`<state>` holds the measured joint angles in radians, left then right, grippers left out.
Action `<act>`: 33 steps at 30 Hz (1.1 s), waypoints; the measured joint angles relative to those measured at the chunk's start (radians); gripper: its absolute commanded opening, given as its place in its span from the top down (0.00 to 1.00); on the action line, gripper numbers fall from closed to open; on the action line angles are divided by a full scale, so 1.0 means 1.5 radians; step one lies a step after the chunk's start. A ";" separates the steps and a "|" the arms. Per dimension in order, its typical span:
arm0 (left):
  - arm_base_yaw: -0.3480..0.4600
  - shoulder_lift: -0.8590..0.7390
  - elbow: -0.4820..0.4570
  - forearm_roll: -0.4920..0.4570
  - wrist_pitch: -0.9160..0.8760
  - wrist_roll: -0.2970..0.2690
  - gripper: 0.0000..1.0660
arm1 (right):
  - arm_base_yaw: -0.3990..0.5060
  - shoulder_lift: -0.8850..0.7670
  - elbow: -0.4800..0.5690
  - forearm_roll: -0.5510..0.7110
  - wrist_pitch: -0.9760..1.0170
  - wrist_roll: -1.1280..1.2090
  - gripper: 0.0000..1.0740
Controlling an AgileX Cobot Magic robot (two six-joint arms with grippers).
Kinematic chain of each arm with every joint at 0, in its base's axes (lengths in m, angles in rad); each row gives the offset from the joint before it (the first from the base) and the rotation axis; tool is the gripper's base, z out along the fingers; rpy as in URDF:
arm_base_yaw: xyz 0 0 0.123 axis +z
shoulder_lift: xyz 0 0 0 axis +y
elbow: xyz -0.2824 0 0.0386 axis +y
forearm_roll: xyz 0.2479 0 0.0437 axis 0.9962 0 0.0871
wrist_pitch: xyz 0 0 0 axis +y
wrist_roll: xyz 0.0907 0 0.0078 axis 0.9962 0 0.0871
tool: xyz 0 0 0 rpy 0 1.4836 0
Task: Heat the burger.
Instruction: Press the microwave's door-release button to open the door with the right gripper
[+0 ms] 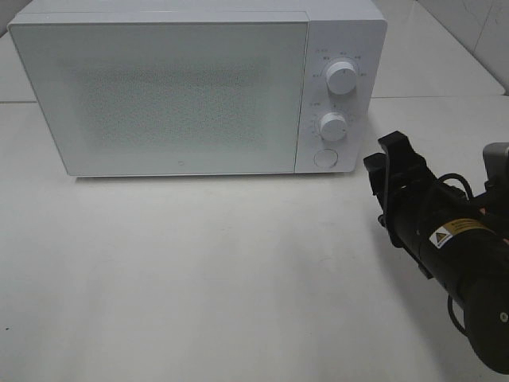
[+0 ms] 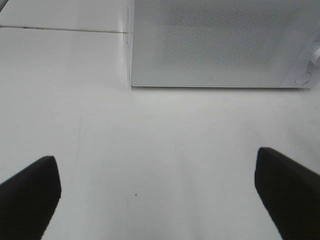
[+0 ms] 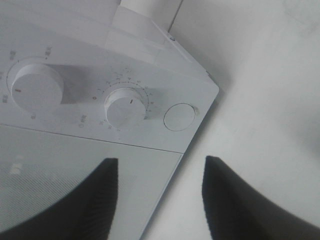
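The burger is out of view in every frame. A white microwave [image 1: 159, 95] stands at the back of the table with its frosted door shut. My right gripper [image 1: 391, 153] hovers to the right of the microwave's front corner, turned on its side, with its arm reaching in from the lower right. In the right wrist view its dark fingers [image 3: 160, 162] stand apart with nothing between them, pointing at the control panel below the lower knob [image 3: 127, 107] and the round button [image 3: 179, 116]. My left gripper [image 2: 155, 157] is wide open over bare table, facing the microwave door [image 2: 220, 45].
The microwave's panel carries an upper knob [image 1: 342, 77], a lower knob [image 1: 333, 126] and a round button [image 1: 324, 157]. White tabletop [image 1: 199, 270] stretches in front of it. A tiled wall edge [image 1: 477, 32] rises at the back right.
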<state>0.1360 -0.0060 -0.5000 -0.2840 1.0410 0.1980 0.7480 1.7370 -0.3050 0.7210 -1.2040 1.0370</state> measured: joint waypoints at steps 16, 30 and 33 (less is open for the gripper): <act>0.000 0.000 0.000 0.000 0.000 0.000 0.08 | 0.000 0.001 0.000 0.011 0.049 0.182 1.00; 0.000 0.000 0.000 0.000 0.000 0.000 0.08 | -0.035 0.001 -0.066 0.011 0.148 0.181 0.99; 0.000 0.000 0.000 0.000 0.000 0.000 0.08 | -0.053 0.002 -0.083 0.011 0.161 0.179 1.00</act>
<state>0.1360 -0.0060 -0.5000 -0.2840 1.0410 0.1980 0.6680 1.7400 -0.4290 0.7380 -0.9620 1.3050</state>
